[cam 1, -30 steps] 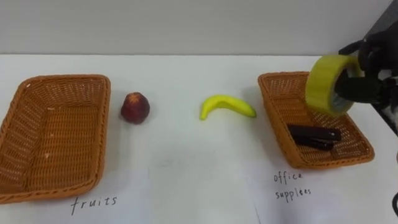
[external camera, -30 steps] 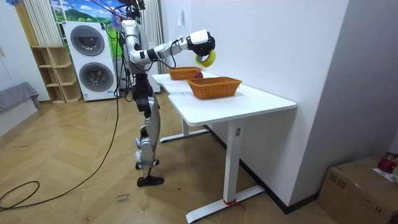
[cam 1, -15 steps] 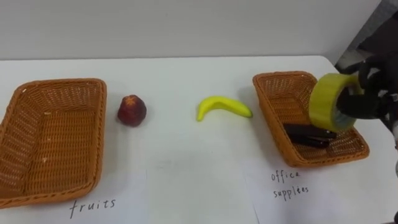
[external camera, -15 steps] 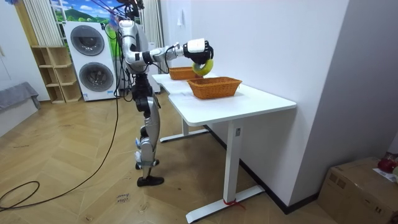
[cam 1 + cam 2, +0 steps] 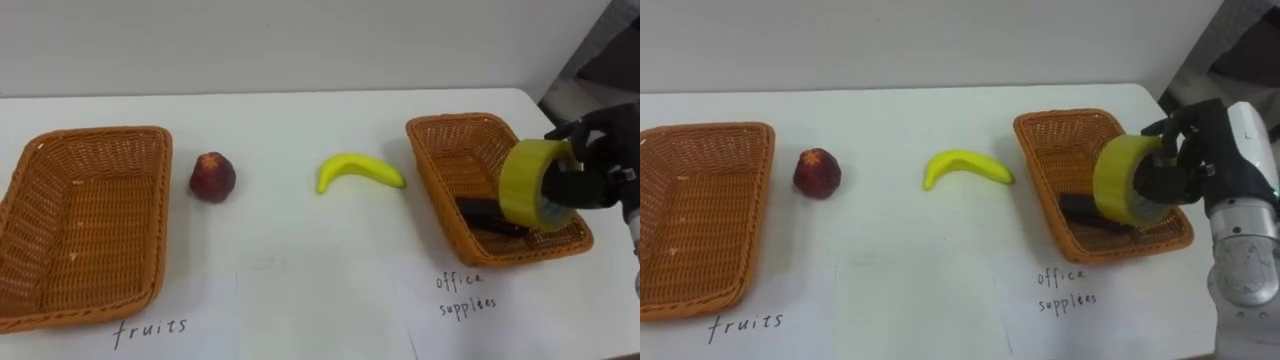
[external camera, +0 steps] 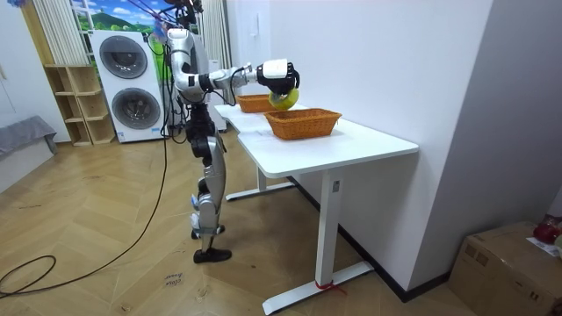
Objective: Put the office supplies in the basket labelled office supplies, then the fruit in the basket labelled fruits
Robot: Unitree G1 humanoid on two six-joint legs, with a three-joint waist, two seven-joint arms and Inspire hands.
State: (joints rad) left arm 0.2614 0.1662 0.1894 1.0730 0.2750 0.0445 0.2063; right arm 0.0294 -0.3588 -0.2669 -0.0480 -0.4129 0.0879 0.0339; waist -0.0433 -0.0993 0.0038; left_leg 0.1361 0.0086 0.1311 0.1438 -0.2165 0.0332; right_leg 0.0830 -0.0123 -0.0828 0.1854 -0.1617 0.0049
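My right hand point(image 5: 1188, 168) is shut on a yellow roll of tape point(image 5: 1122, 181), held just above the near right part of the office supplies basket point(image 5: 1045, 139). A black stapler point(image 5: 1082, 211) lies in that basket, partly behind the tape. A yellow banana point(image 5: 966, 166) lies on the white table left of that basket. A red apple point(image 5: 816, 171) sits further left, beside the empty fruits basket point(image 5: 695, 215). In the room view the right hand point(image 6: 279, 74) holds the tape point(image 6: 283, 98) over the near basket point(image 6: 303, 122).
Handwritten labels on the table point(image 5: 300, 290) mark "fruits" under the left basket and "office supplies" under the right one. The table's right edge runs close past the right basket. A washing machine point(image 6: 132, 83) and shelves stand behind the robot.
My right hand has lowered the tape roll toward the office supplies basket. The head camera shifted slightly, moving the whole scene a little left.
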